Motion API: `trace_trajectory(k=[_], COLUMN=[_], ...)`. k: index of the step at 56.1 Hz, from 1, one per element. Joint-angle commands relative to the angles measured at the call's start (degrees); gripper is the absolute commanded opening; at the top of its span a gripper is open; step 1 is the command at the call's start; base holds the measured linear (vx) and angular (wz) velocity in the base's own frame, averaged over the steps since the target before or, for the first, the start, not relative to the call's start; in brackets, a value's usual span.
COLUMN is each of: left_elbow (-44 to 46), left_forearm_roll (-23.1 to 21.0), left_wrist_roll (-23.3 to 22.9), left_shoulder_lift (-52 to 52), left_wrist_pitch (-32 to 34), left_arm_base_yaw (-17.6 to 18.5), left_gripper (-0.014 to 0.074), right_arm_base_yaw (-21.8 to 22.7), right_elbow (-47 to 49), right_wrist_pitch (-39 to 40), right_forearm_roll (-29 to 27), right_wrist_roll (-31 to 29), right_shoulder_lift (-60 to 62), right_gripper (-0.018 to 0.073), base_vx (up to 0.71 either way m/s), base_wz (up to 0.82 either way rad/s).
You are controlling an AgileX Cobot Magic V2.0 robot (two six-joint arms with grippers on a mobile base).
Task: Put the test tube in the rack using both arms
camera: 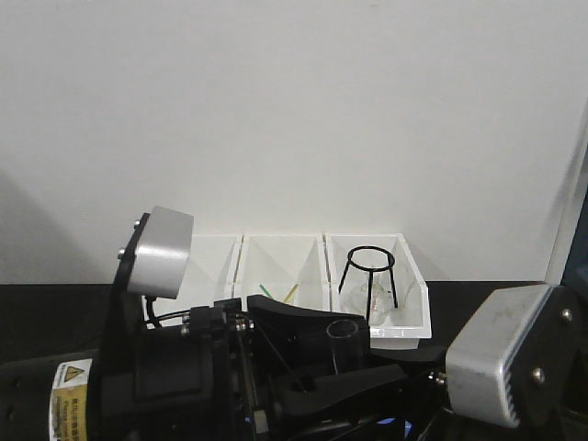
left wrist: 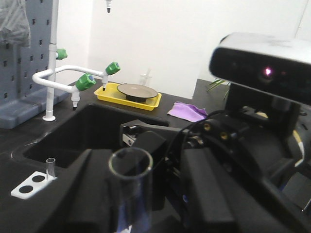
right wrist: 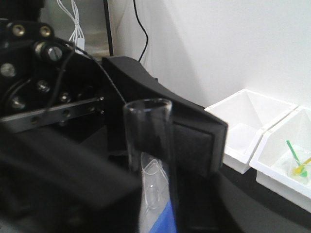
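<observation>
Upright, the slim clear glass test tube (camera: 342, 342) is pinched in the closed jaws of the left black wedge gripper (left wrist: 130, 213). I cannot tell whether the right black wedge gripper (right wrist: 150, 208) grips it. The small white holed rack (left wrist: 29, 184) rests apart on the black bench (left wrist: 14, 141).

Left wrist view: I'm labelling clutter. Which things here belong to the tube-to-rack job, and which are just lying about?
Job:
- test tube in the foreground
- rack

Lying about:
- yellow tray
- purple cloth
- white tap
</observation>
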State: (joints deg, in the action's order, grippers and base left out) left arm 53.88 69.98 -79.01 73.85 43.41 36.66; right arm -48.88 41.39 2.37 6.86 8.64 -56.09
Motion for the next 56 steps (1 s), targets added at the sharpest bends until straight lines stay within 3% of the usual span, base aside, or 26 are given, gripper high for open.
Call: trace_trajectory(k=[1, 10, 18, 26, 32, 33, 38, 47, 52, 56], left_elbow=[1.7, 1.7, 1.7, 1.7, 1.7, 1.7, 1.7, 1.1, -0.4, -2.0], left_forearm_roll=[-5.6, -8.3, -8.1, -6.1, -5.6, -5.6, -5.6, -5.7, -5.7, -5.7], left_wrist_roll=[3.1, 8.9, 10.2, 10.2, 10.2, 10.2, 10.2, 10.2, 10.2, 10.2], left_shoulder_lift=[-3.6, -9.0, -14.3, -17.7, -18.8, -18.8, -18.8, -18.8, -18.8, -18.8], left_wrist_pitch=[1.5, -5.7, -21.0, -35.1, -39.7, -40.3, -42.1, -44.6, -44.9, -44.8], left_arm_base_yaw=[0.4, 0.4, 0.3, 0.3, 0.3, 0.3, 0.3, 0.3, 0.3, 0.3], left_gripper=[0.0581, 0.0587, 0.0497, 0.0258, 0.0034, -0.0007, -0.0009, -0.0008, -0.0008, -0.0008], right_arm_base_yaw=[0.4, 0.4, 0.4, 0.4, 1.9, 3.1, 8.3, 23.8, 32.5, 40.1], right_elbow=[1.9, 1.9, 1.9, 1.9, 1.9, 1.9, 1.9, 1.9, -0.9, -6.7], right_wrist_pitch=[5.9, 4.7, 3.6, 0.8, -2.7, -3.6, -4.7, -1.0, 6.6, 18.7], right_forearm_roll=[0.5, 0.5, 1.4, 6.1, 5.4, 5.0, 4.4, 3.3, 1.4, 0.2], right_wrist_roll=[-0.5, -0.5, -1.7, -9.8, -10.7, -10.0, -9.5, -9.4, -7.8, -5.8], right_shoulder_lift=[0.7, 0.7, 0.7, 0.7, 0.7, 0.7, 0.9, 2.5, 4.3, 6.7], right_gripper=[-0.0012, -0.0012, -0.0012, -0.0011, -0.0011, -0.0011, -0.0011, -0.0008, -0.0008, -0.0008], base_vx=[0.00, 0.00, 0.00, 0.00, 0.00, 0.00, 0.00, 0.00, 0.00, 0.00], base_wz=[0.00, 0.00, 0.00, 0.00, 0.00, 0.00, 0.00, 0.00, 0.00, 0.00])
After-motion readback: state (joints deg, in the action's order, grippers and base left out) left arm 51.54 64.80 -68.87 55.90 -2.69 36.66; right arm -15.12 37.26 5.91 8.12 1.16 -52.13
